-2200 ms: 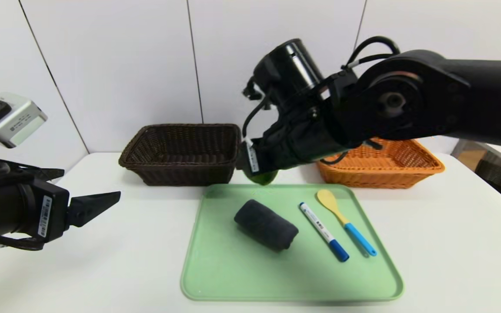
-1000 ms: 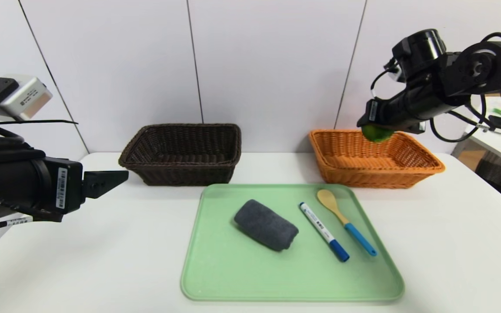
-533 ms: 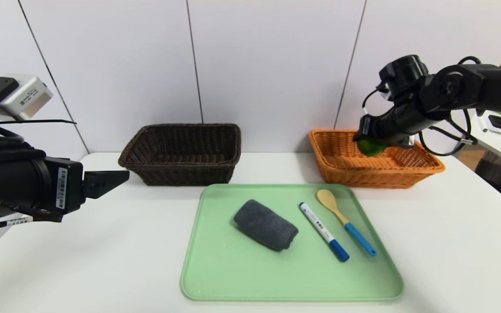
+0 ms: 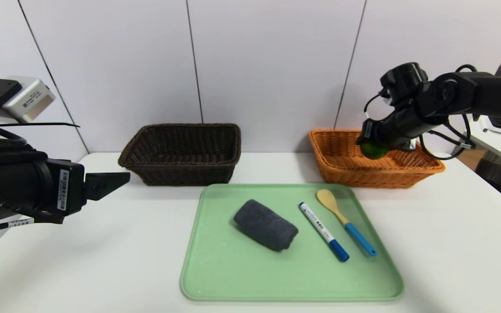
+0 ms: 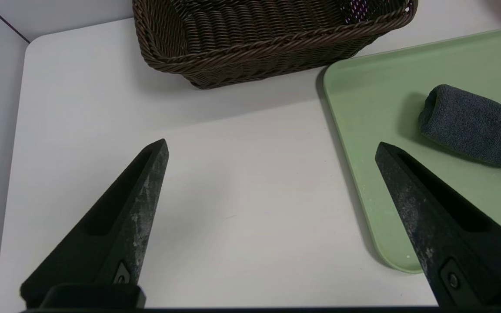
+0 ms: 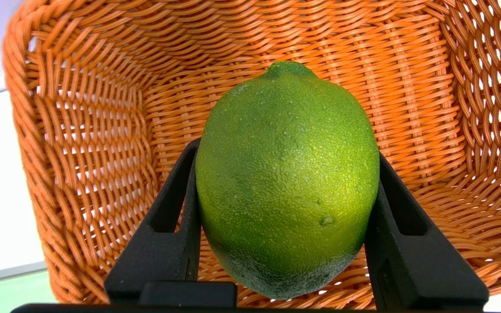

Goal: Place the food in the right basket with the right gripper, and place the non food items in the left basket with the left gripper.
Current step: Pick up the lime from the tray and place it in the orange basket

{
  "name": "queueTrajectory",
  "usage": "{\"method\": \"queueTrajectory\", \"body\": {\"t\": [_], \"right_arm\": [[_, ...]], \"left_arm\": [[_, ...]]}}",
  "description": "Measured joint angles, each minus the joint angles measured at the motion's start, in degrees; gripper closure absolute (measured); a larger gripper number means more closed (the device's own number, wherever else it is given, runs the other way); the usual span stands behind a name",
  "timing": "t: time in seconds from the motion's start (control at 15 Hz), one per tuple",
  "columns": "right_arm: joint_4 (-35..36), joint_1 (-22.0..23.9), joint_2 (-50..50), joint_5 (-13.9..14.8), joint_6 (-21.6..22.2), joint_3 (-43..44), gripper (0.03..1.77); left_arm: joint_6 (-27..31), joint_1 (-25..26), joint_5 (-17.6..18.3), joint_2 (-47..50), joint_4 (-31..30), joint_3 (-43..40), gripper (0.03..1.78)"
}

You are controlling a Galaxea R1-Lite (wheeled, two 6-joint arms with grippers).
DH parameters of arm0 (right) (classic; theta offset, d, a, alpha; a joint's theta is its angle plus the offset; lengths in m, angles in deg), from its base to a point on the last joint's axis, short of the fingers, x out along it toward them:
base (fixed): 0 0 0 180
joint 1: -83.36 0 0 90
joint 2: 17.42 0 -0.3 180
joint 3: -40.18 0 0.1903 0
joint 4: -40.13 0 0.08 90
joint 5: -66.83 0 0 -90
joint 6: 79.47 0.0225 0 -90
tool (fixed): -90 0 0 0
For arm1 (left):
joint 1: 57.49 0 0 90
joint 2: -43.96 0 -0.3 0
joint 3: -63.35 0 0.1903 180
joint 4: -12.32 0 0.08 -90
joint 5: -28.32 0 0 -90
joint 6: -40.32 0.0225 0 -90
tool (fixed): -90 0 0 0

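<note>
My right gripper [image 4: 374, 147] is shut on the green lime [image 6: 287, 182] and holds it just above the floor of the orange-tan basket [image 4: 424, 167], inside its walls [image 6: 85, 143]. The lime [image 4: 373, 150] fills the space between both fingers. The rolled grey towel [image 4: 265, 224], the white marker with blue cap [image 4: 323, 231] and the blue-handled wooden spoon [image 4: 344, 221] lie on the green tray [image 4: 233, 278]. The dark brown basket [image 4: 181, 153] stands at the back left with nothing in it. My left gripper [image 5: 271, 150] hovers open over bare table at the left, both fingers left of the tray, away from the towel [image 5: 476, 126].
The tray [image 5: 363, 87] sits in the middle front of the white table [image 4: 102, 261], close before both baskets. The brown basket [image 5: 268, 43] is just beyond my left gripper. White wall panels close off the back. Another table with objects stands at the far right.
My right arm has swung from over the tray's back edge to the right and lowered the lime into the orange-tan basket. The left arm has barely shifted.
</note>
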Motion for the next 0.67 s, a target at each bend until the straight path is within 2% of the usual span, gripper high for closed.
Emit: {"method": "queueTrajectory", "body": {"t": [0.67], "right_arm": [[2.0, 1.3, 3.6, 0.1, 0.0, 0.0, 0.80]], "left_arm": [[-0.1, 0.0, 0.0, -0.9, 0.0, 0.0, 0.12]]}}
